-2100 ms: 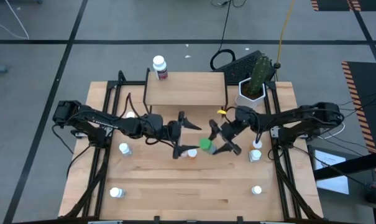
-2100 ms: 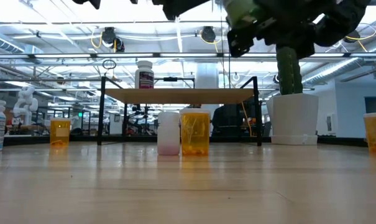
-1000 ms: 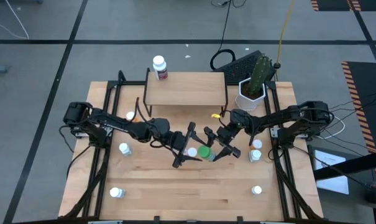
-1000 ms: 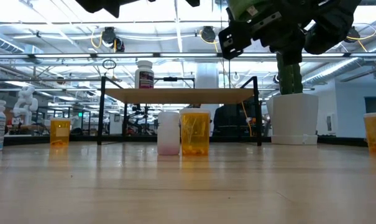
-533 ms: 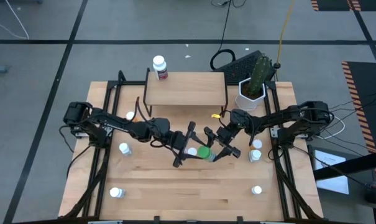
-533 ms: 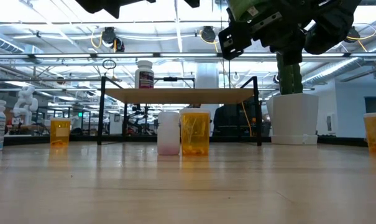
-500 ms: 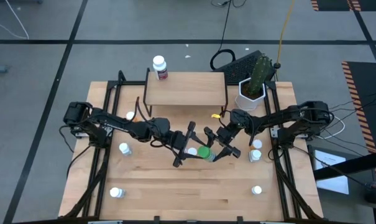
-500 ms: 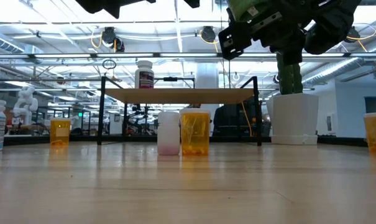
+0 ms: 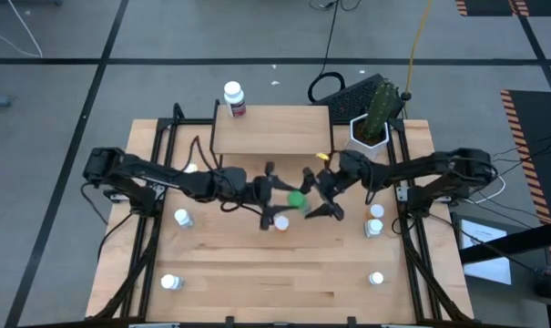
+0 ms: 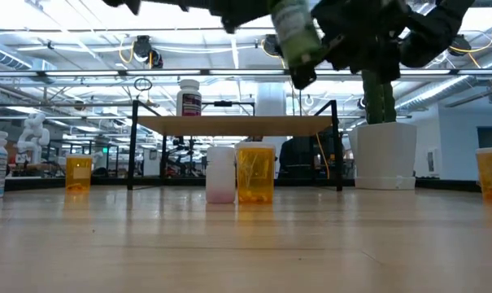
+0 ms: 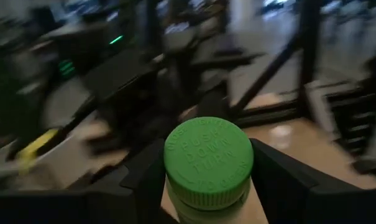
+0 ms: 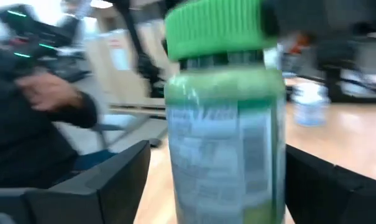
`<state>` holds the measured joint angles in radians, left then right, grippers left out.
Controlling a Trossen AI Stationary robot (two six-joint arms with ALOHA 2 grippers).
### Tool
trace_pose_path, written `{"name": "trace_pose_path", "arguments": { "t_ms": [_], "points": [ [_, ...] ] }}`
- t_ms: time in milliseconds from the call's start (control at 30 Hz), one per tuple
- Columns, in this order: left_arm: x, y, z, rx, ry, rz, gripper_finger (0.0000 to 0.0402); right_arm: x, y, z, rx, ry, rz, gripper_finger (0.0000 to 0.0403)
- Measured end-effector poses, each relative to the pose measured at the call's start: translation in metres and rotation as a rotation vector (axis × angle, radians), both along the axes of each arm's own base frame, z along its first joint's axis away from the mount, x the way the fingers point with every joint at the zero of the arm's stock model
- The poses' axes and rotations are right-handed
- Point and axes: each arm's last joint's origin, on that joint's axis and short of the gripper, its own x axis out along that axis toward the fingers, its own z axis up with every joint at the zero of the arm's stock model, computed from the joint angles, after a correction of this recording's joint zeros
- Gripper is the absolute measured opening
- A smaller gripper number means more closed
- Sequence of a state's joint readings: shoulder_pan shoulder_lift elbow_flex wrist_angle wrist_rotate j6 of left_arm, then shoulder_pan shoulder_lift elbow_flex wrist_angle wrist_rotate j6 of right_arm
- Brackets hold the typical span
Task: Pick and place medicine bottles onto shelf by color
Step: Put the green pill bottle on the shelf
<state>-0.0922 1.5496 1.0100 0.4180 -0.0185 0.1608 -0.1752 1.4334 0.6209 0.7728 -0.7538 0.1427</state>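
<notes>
Here, above the middle of the table, the left gripper has its jaws narrowed around a green-capped bottle; in the left wrist view the cap sits squarely between the two fingers. Just right of it, the right gripper stands with jaws spread wide, one to either side of the bottle body, apart from it. Half a second earlier the bottle hung lower down the table, with the right fingers closer about it. The shelf, with one white-capped bottle, lies beyond.
</notes>
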Motion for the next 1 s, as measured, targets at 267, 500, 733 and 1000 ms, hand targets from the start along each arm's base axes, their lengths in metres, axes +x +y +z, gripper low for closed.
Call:
{"name": "trace_pose_path", "arguments": {
  "t_ms": [267,500,733,1000],
  "points": [
    [-0.044,0.022,0.037,0.071,0.075,0.329,0.021,-0.028,-0.008,-0.005,-0.129,0.056,-0.392,0.0324],
    [-0.083,0.074,0.05,0.087,0.197,0.577,0.0208,-0.041,-0.008,-0.002,-0.141,0.023,-0.467,0.0324],
    [-0.107,0.141,0.042,0.033,0.3,0.776,0.0208,-0.041,-0.008,-0.001,-0.129,0.019,-0.469,0.0324],
    [-0.121,0.184,0.032,-0.071,0.327,0.804,0.021,-0.041,-0.008,-0.003,-0.125,0.048,-0.482,0.0325]
  ]
}}
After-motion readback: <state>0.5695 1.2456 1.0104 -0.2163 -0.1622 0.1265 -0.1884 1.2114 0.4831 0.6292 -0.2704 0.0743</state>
